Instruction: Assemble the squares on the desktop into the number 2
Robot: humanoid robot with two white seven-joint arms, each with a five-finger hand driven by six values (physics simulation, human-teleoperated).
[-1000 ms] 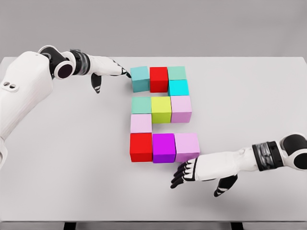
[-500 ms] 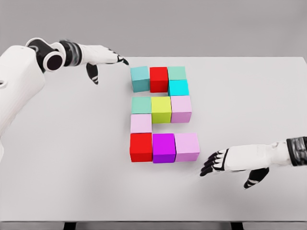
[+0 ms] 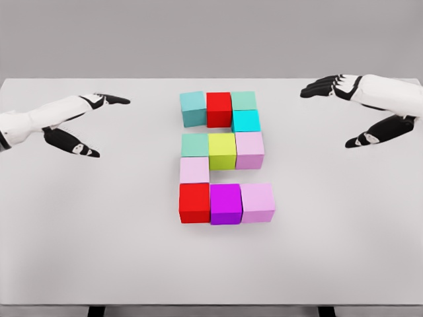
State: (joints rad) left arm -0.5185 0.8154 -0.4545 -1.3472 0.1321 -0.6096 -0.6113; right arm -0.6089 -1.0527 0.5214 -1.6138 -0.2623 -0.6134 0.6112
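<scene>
Coloured cubes sit together mid-table in the shape of a 2. The top row is a teal cube [image 3: 193, 108], a red cube [image 3: 219, 109] and a green cube [image 3: 244, 100], with a cyan cube [image 3: 246, 121] under the green one. The middle row holds a pale green cube [image 3: 195, 144], a yellow-green cube [image 3: 222, 150] and a pink cube [image 3: 250, 149]. A pale pink cube [image 3: 194, 170] links down to the bottom row: red cube [image 3: 194, 202], purple cube [image 3: 226, 203], lilac cube [image 3: 258, 202]. My left hand [image 3: 99, 125] hovers open at the left. My right hand [image 3: 337, 112] hovers open at the upper right. Neither touches a cube.
The white table [image 3: 99, 231] fills the view, with its front edge near the bottom and its far edge just behind the top row of cubes. Grey background lies beyond it.
Both hands have pulled away from the cubes. The left moved down and left from the teal cube. The right swung from beside the lilac cube up to the far right. The cubes have not moved.
</scene>
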